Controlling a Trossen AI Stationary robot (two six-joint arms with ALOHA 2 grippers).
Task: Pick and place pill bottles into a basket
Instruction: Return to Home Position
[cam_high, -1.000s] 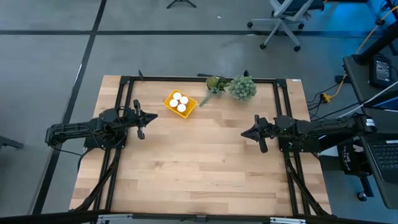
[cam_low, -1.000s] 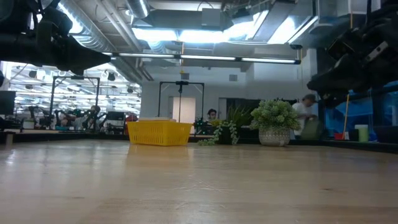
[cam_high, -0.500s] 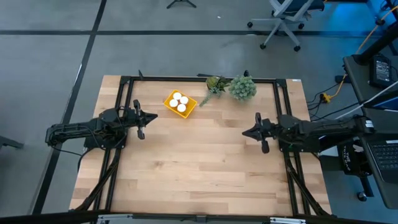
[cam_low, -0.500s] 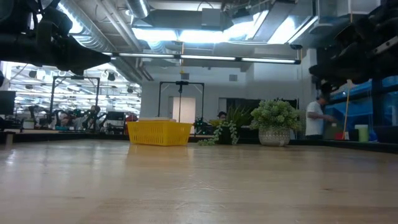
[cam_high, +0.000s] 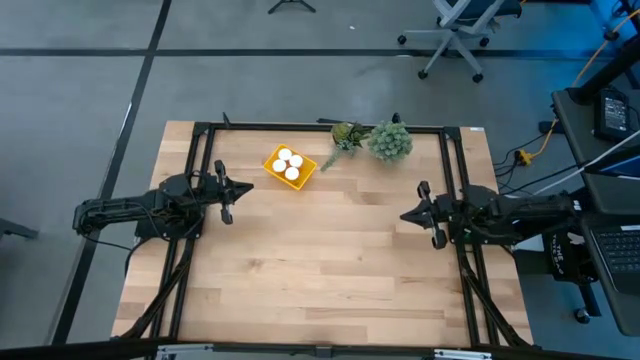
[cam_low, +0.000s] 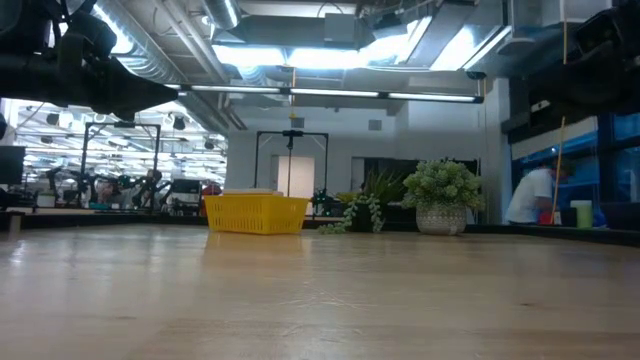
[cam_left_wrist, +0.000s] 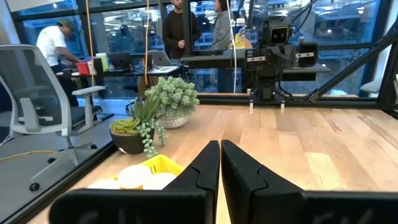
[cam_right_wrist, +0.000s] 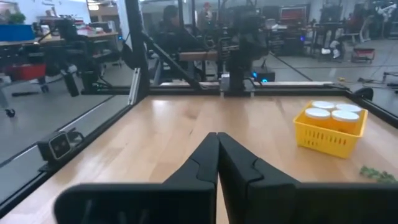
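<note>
The yellow basket (cam_high: 291, 166) stands on the table at the far left of centre, also seen in the low view (cam_low: 255, 213). Several pill bottles (cam_high: 289, 164) with white caps stand upright inside it, their caps showing above the rim in the right wrist view (cam_right_wrist: 331, 114). My left gripper (cam_high: 247, 188) hovers level near the table's left edge, shut and empty, just nearside of the basket (cam_left_wrist: 157, 167). My right gripper (cam_high: 403, 216) hovers level near the table's right edge, shut and empty, far from the basket (cam_right_wrist: 329, 135).
Two potted green plants (cam_high: 390, 140) (cam_high: 346, 134) stand at the table's far edge, right of the basket. A black frame rail (cam_high: 330, 127) runs around the table. A person (cam_low: 530, 195) bends over in the room behind.
My right gripper has drawn back toward the table's right edge, risen a little and rolled about its own axis, staying shut. My left gripper, the basket and the bottles have kept still.
</note>
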